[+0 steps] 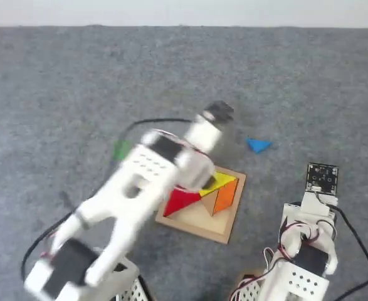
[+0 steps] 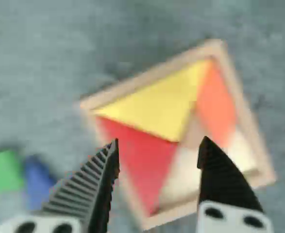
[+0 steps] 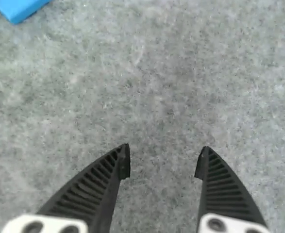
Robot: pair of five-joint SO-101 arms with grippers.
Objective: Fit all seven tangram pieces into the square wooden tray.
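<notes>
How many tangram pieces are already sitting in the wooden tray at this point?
3: the yellow triangle, the red triangle edge to edge with it, and the orange piece on the yellow's other side. The left gripper covers part of the tray, so another could be hidden.

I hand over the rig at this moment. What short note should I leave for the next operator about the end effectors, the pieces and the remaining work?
Left end effector: open, empty, above the wooden tray.
Right end effector: open, empty, over the carpet.
Done: the red piece, yellow piece and orange piece lie in the tray.
Left: a blue triangle, a green piece and a second blue piece beside the green one lie on the carpet outside the tray. Three of seven are in, so four are not yet placed.
</notes>
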